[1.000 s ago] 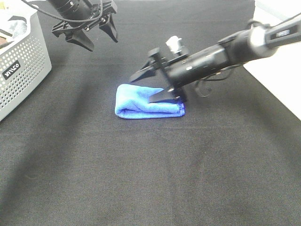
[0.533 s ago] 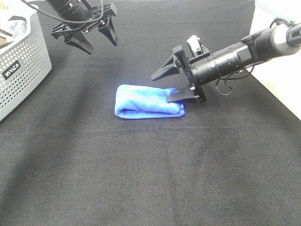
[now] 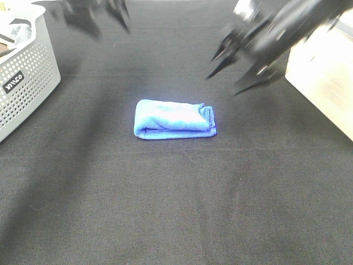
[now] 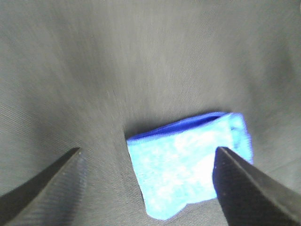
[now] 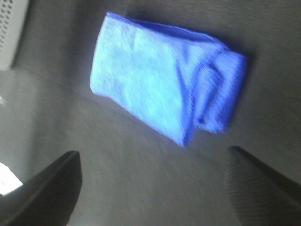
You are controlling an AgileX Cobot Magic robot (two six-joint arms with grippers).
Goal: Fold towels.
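A folded blue towel lies flat on the black table cloth near the middle. It also shows in the left wrist view and the right wrist view. My right gripper is open and empty, blurred, up and to the right of the towel. My left gripper is open and empty, blurred, at the top edge, left of centre, well away from the towel. Neither gripper touches the towel.
A grey perforated basket with cloth inside stands at the left edge. A light surface borders the black cloth at the right.
My right gripper has let go of the towel's right end and pulled back up and to the right. My left gripper has moved farther back. The towel stays folded in place.
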